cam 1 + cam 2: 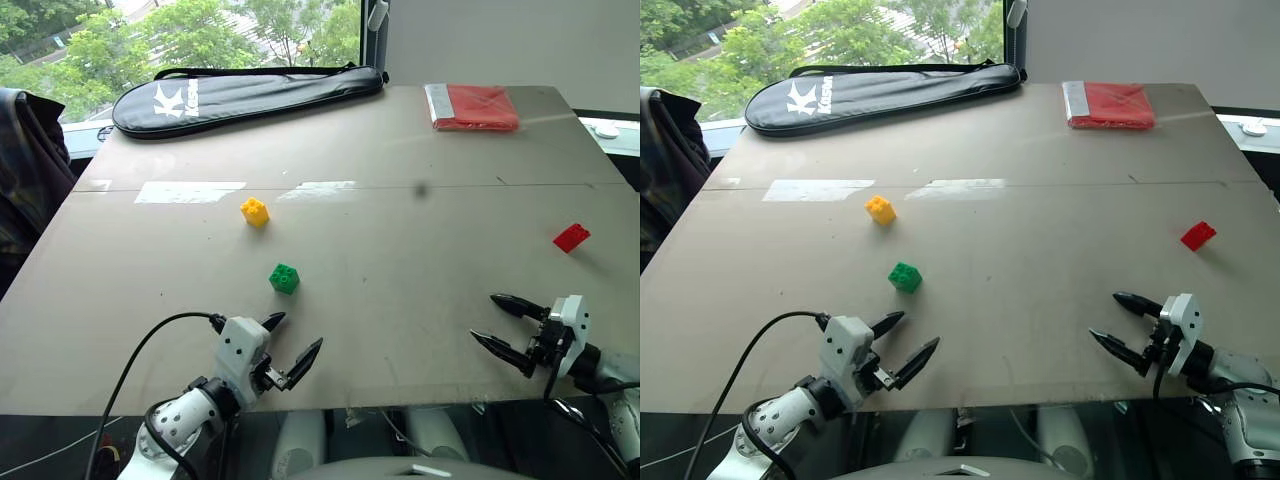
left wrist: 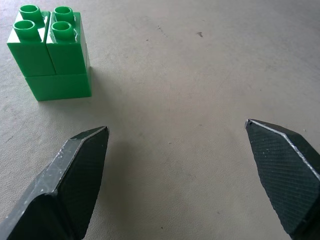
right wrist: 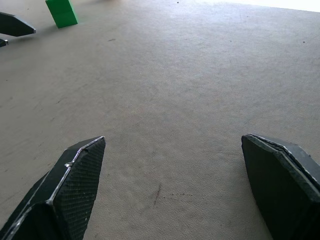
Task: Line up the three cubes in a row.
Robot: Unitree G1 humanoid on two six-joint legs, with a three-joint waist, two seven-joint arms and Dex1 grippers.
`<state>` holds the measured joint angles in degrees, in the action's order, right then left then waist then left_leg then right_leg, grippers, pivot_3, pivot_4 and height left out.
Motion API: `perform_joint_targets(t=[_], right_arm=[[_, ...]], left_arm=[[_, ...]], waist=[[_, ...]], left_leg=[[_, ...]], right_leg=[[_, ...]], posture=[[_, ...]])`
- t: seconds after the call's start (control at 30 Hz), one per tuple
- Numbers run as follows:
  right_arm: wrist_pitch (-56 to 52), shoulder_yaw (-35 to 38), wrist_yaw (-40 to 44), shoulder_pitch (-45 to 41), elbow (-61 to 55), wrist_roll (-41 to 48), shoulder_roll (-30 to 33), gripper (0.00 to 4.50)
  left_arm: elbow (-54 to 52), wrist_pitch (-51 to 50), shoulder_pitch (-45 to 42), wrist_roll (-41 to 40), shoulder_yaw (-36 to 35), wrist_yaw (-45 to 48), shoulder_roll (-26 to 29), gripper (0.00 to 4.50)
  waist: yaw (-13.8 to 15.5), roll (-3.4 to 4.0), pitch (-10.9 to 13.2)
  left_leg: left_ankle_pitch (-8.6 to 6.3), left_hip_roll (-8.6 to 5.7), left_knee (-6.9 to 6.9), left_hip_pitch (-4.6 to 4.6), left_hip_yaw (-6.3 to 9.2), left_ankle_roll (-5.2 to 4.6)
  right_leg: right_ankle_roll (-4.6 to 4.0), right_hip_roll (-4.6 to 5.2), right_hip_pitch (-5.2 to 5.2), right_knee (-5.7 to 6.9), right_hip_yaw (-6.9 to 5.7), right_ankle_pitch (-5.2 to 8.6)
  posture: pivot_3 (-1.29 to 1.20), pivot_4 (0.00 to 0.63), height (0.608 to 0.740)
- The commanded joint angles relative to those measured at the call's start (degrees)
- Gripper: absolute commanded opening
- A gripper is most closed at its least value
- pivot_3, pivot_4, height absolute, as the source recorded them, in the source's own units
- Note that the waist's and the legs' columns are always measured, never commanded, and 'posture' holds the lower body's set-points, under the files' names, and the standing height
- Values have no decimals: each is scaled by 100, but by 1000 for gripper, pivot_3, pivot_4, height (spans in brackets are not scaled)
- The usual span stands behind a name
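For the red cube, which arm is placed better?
The right. The right gripper is open and empty on the red cube's side; the left gripper is open near the green cube.

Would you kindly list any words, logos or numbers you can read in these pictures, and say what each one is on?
"K": large white letter on the black racket bag at the far edge of the table.
Smaller white lettering beside the "K" on the same bag: too small to read.
Cubes, red packet: no text seen.
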<state>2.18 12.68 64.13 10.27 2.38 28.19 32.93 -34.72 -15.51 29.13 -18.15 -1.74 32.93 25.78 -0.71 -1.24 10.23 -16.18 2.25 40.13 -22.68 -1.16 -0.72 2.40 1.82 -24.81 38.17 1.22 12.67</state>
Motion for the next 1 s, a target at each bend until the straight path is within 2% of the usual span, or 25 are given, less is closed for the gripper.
perform_joint_targets(t=[0.03,0.2,0.43,0.6,0.77,0.9,1.0], right_arm=[[-39,442,-129,-63,-115,237,127,4500],[-70,1065,-268,-291,378,386,409,4500],[-13,1571,-1189,-1222,1811,-51,839,4500],[104,1291,-1512,-2187,3229,-602,1306,4500],[11,957,-1360,-3206,4394,-901,1363,4500],[158,749,-809,-3775,5078,-1002,1376,4500],[485,681,-1128,-4162,5670,-1244,1392,4500]], left_arm=[[-299,-50,-111,-211,-5,160,111,4453],[-643,-460,-593,-576,-14,438,472,4453],[-1089,-1219,-1656,-1241,-71,869,1229,4453],[-1279,-1781,-2517,-1905,-138,975,1593,4453],[-1253,-2071,-3205,-2295,-117,1126,1813,4453],[-1157,-2111,-3460,-2320,-83,1191,1911,4453],[-1034,-2038,-3564,-2230,-38,1267,1947,4453]], waist=[[1,0,0],[13,1,0],[3,7,-1],[-13,13,-4],[-27,14,-3],[-25,21,-4],[-24,21,-3]], left_leg=[[0,0,0,-1,0,0],[0,-1,0,-4,0,-1],[1,-3,0,-4,-2,-1],[1,-4,0,-2,-8,-3],[1,-2,-3,2,-6,-3],[1,-3,-4,-1,-6,-3],[1,-3,-4,-4,-7,-3]], right_leg=[[0,0,0,-1,0,0],[0,-1,1,-6,-1,-1],[0,-6,2,-8,2,-2],[1,-10,5,-8,11,-4],[1,-17,7,-8,14,-5],[0,-21,7,-12,21,-7],[-19,-21,7,-17,22,-19]], posture=[[0,150,708],[0,150,708],[0,150,708],[0,150,708],[0,150,708],[0,150,708],[0,150,708]])
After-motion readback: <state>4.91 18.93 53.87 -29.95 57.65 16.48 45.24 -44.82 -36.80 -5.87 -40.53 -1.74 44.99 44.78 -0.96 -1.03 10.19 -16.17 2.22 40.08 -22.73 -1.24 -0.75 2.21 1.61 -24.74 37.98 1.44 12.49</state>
